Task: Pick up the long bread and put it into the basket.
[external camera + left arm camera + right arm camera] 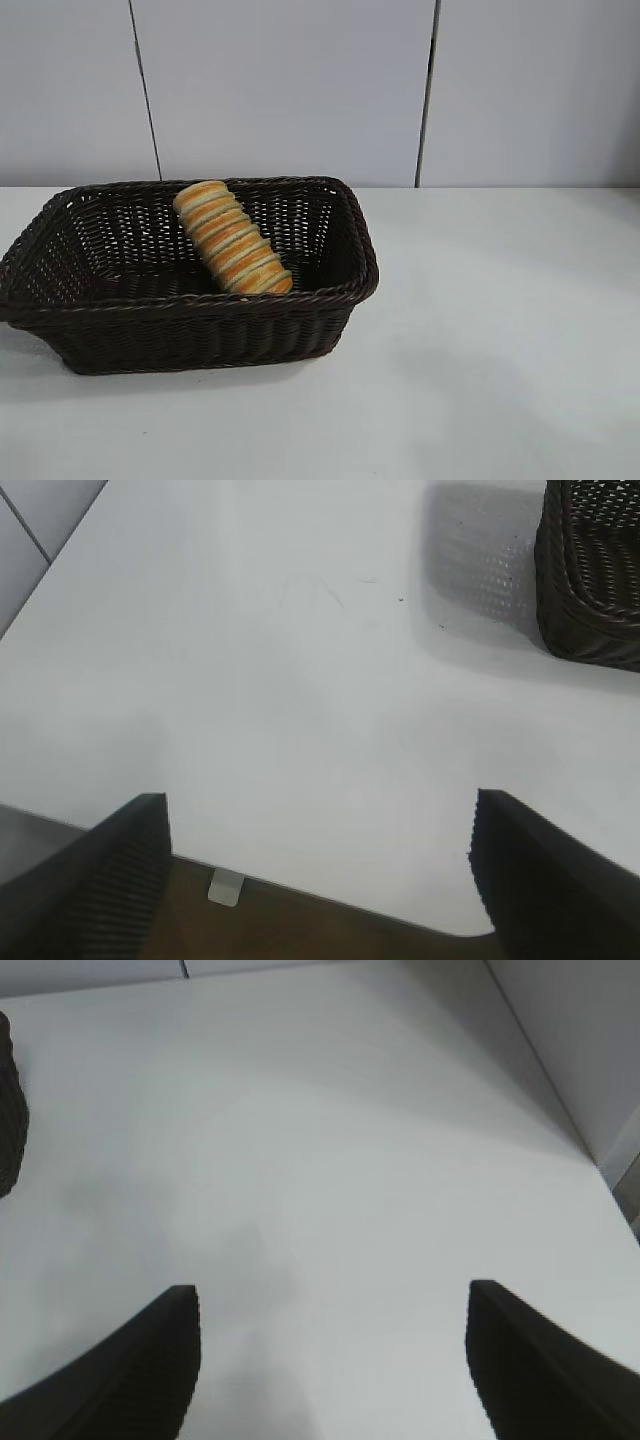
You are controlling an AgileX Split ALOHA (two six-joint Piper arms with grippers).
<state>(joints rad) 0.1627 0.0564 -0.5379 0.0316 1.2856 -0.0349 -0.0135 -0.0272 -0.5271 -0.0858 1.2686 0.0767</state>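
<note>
Bread: lies inside the basket, slanted, one end propped up against the far wall near the rim, the other end low by the near wall; seen in the exterior view only, and in neither end effector's view.
Basket: dark woven wicker, stands on the white surface, toward the left of the exterior view; nothing touches it from outside.
Left end effector: wide, holding nothing; its two dark ribbed fingers stand far apart over bare surface close to its edge.
Basket from the left end effector: ahead and off to one side, well apart; only a corner shows in the left wrist view, with its shadow on the surface beside it.
Right end effector: wide, holding nothing; its fingers are spread over bare surface.
Basket from the right end effector: ahead and far to one side, a dark sliver at the border of the right wrist view.
Wall: pale panels with dark seams, behind the surface.
Arms: neither shows in the exterior view.
</note>
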